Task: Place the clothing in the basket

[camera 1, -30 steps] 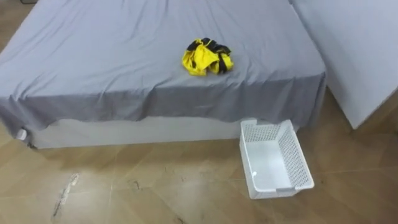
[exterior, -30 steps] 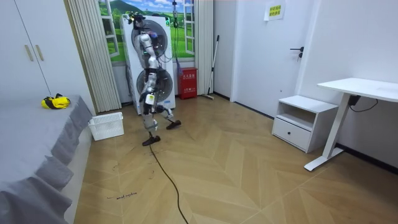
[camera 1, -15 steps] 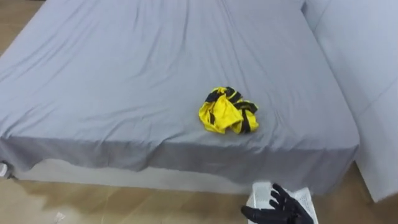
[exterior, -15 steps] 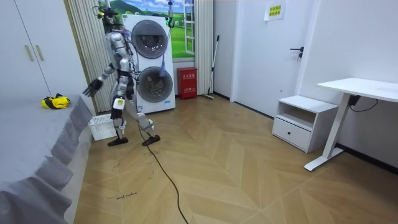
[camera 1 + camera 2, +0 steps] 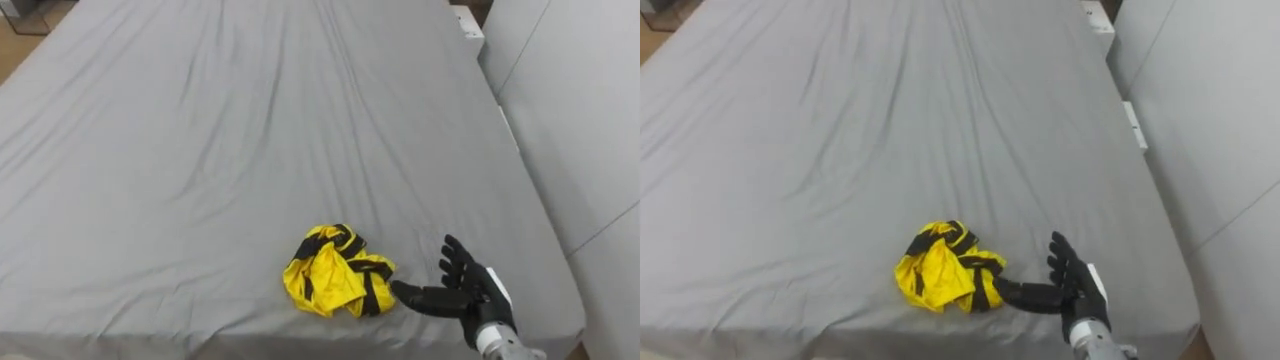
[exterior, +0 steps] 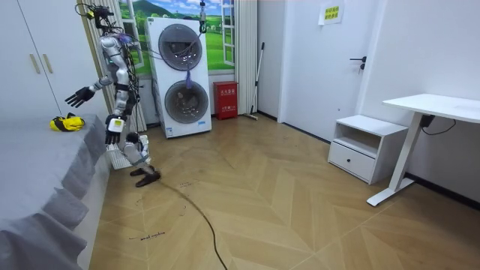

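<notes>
A crumpled yellow and black garment (image 5: 335, 271) lies on the grey bed (image 5: 200, 150) near its foot edge. My right hand (image 5: 465, 292) hovers just right of it, open, fingers spread, thumb pointing at the cloth without touching it. In the room view I stand at the foot of the bed (image 6: 30, 172), right hand (image 6: 79, 95) stretched out toward the garment (image 6: 66, 122), left hand (image 6: 112, 129) hanging low by my hip. The white basket (image 6: 115, 156) stands on the floor by my legs, partly hidden behind them.
A white wall panel (image 5: 570, 110) runs along the bed's right side. Behind me stand stacked washing machines (image 6: 180, 75). A white nightstand (image 6: 358, 146) and desk (image 6: 435, 112) stand far off at the room view's right.
I have walked from the washing machines to the foot of the bed. My head view has closed in on the bed, and my right hand has come up beside the garment.
</notes>
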{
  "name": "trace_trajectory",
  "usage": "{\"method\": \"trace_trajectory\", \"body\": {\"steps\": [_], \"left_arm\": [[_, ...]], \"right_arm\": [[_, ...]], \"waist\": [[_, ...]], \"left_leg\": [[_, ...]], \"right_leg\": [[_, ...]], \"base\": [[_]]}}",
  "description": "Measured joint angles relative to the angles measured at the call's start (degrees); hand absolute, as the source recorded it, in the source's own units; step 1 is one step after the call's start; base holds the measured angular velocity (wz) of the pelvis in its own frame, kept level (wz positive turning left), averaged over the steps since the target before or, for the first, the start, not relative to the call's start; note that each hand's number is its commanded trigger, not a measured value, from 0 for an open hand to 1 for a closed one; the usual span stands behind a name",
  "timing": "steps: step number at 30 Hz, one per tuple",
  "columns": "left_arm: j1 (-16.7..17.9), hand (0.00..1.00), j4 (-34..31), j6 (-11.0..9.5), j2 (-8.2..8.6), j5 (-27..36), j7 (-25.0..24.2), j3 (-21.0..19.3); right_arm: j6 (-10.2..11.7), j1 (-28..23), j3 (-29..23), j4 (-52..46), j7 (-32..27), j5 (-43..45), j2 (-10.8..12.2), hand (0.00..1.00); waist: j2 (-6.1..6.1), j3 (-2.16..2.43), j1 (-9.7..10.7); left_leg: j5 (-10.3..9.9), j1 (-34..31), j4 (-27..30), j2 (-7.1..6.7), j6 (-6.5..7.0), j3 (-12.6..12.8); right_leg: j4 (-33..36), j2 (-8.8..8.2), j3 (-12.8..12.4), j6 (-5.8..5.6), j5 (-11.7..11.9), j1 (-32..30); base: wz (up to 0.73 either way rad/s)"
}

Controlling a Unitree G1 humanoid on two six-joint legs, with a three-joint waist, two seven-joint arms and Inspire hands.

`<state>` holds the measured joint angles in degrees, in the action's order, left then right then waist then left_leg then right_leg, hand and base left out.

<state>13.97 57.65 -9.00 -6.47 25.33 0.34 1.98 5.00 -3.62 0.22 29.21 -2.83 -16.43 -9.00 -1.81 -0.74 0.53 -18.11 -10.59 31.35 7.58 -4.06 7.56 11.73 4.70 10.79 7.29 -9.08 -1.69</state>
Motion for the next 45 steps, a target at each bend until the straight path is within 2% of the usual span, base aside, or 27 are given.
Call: {"method": "trace_trajectory", "body": {"steps": [1, 2, 3, 4, 7, 8, 10, 13, 16, 21, 24, 30, 32, 36, 39, 45], "left_arm": [[0.0, 0.0, -0.11, -0.24, -0.1, 0.15, -0.05, -0.21], [0.26, 0.0, -0.05, -0.33, -0.25, 0.61, -0.14, -0.26], [0.58, 0.0, 0.14, -0.39, -0.53, 1.48, -0.57, -0.01], [0.38, 0.0, 0.48, -0.42, -0.8, 1.73, -0.87, 0.65], [-0.11, 0.0, 2.71, -0.1, -1.17, 2.08, -1.25, 1.53], [-0.39, 0.0, 2.89, -0.08, -1.18, 2.08, -1.26, 1.52], [-1.07, 0.0, 3.11, 0.02, -1.19, 2.13, -1.26, 1.55], [-4.28, 0.0, 5.67, 0.78, -1.28, 2.05, -1.31, 2.49], [-5.79, 0.0, 6.72, 1.49, -1.35, 1.97, -2.52, 2.83], [-7.03, 0.0, 6.78, 1.62, -1.26, 1.98, -3.61, 2.85], [-7.09, 0.0, 7.13, 1.65, -1.27, 1.95, -4.04, 2.6], [-9.45, 0.0, 9.32, 2.4, -1.39, 1.98, -4.45, 2.63], [-10.11, 0.0, 9.64, 2.66, -1.71, 2.0, -4.38, 2.83], [-10.64, 0.0, 10.24, 2.81, -2.5, 1.99, -4.23, 3.35], [-11.85, 0.0, 11.89, 2.8, -2.47, 1.93, -4.1, 3.43], [-12.34, 0.0, 12.19, 2.7, -2.19, 1.98, -4.4, 3.64]], "right_arm": [[-0.04, -0.05, -0.62, -0.14, -0.61, -0.04, -0.29, 0.0], [-0.06, -0.17, -0.59, -0.18, -0.92, 0.03, -0.32, 0.0], [-0.04, -0.3, -0.48, -1.04, -1.45, 0.73, -0.45, 0.0], [0.04, -0.24, -0.49, -2.25, -1.66, 0.97, -1.09, 0.0], [1.03, 0.35, -0.2, -2.16, -2.31, 1.27, -2.34, 0.0], [1.28, 0.81, -0.04, -1.76, -2.85, 1.81, -2.35, 0.0], [1.42, 2.24, 1.13, -0.21, -3.67, 1.94, -2.24, 0.0], [1.62, 6.03, 2.93, 6.22, -4.02, 2.84, -1.93, 0.0], [1.59, 7.33, 4.4, 9.51, -3.81, 2.98, -1.91, 0.0], [1.24, 10.73, 6.65, 12.57, -2.67, 3.71, -1.86, 0.0], [1.25, 13.22, 7.17, 12.24, -1.35, 7.99, -1.69, 0.0], [1.21, 13.36, 11.51, 9.05, 2.27, 7.98, -0.29, 0.0], [1.13, 13.02, 14.42, 8.68, 3.8, 8.11, -0.21, 0.0], [1.06, 12.58, 16.56, 8.95, 4.67, 10.61, 0.59, 0.0], [1.29, 12.85, 16.56, 12.41, 4.16, 12.47, 1.29, 0.0], [1.38, 14.74, 16.46, 15.2, 2.33, 12.49, 2.07, 0.0]], "waist": [[-0.55, 0.42, -1.02], [-0.82, 0.8, -1.39], [-1.16, 1.73, -1.23], [-1.43, 1.62, -0.84], [-1.09, 1.4, -0.94], [-1.05, 0.9, -1.04], [-1.29, 0.46, -1.11], [-0.77, 0.15, -1.28], [-0.62, 0.09, -3.19], [-0.79, 0.06, -5.62], [-0.79, 0.06, -5.92], [-1.04, 0.0, -6.45], [-1.64, -0.05, -6.39], [-2.95, -0.27, -6.12], [-2.96, -0.32, -6.24], [-2.56, -0.57, -7.31]], "left_leg": [[2.76, -0.93, -5.59, -0.71, 1.71, 0.27], [4.26, -0.68, -6.83, -1.34, 2.71, 0.26], [5.17, 0.89, -9.73, -2.62, 3.42, 0.45], [6.04, 1.94, -11.15, -3.37, 3.95, 0.88], [6.27, 3.28, -12.85, -4.32, 4.31, 1.27], [6.35, 3.15, -13.34, -4.49, 4.43, 1.28], [6.52, 2.49, -14.31, -5.09, 4.53, 0.96], [7.92, -0.18, -15.16, -5.93, 4.94, 0.26], [8.98, -1.87, -16.08, -6.37, 5.12, 0.1], [9.19, -3.57, -16.14, -6.54, 5.1, 0.08], [9.19, -4.3, -16.11, -6.43, 5.11, 0.07], [9.19, -4.77, -16.25, -6.38, 5.11, -0.08], [9.2, -4.73, -16.62, -6.42, 5.1, -0.37], [9.19, -4.83, -16.64, -6.5, 5.1, -0.95], [9.19, -4.96, -16.63, -6.77, 5.11, -1.83], [9.38, -6.65, -16.69, -7.1, 5.43, -2.66]], "right_leg": [[0.62, -0.54, -1.8, -0.62, -0.66, -0.42], [1.59, -0.94, -3.06, -0.99, -1.01, -0.75], [1.99, -1.86, -3.02, -1.74, -1.36, -1.23], [1.96, -2.51, -2.82, -2.13, -1.19, -1.3], [1.78, -3.28, -2.55, -2.49, -1.09, -1.29], [1.79, -3.47, -2.28, -2.53, -1.11, -1.62], [1.75, -3.81, -2.06, -2.89, -1.33, -2.67], [1.36, -4.6, -1.06, -3.18, -1.49, -4.86], [1.64, -5.02, -0.92, -3.26, -1.43, -6.98], [1.47, -5.04, -0.65, -3.26, -1.43, -8.66], [1.41, -5.07, -0.52, -3.26, -1.43, -9.31], [1.47, -5.1, -0.12, -3.25, -1.42, -9.63], [1.46, -5.12, 0.18, -3.25, -1.42, -9.62], [0.98, -5.1, 0.51, -3.34, -1.25, -9.34], [0.81, -5.28, 2.01, -3.51, -1.02, -9.06], [0.8, -5.58, 3.39, -3.61, -0.96, -10.32]], "base": [[-0.62], [-0.58], [-0.35], [-0.18], [-0.09], [0.0], [0.02], [0.14], [0.09], [0.01], [0.0], [0.02], [0.08], [0.07], [0.13], [0.09]]}}
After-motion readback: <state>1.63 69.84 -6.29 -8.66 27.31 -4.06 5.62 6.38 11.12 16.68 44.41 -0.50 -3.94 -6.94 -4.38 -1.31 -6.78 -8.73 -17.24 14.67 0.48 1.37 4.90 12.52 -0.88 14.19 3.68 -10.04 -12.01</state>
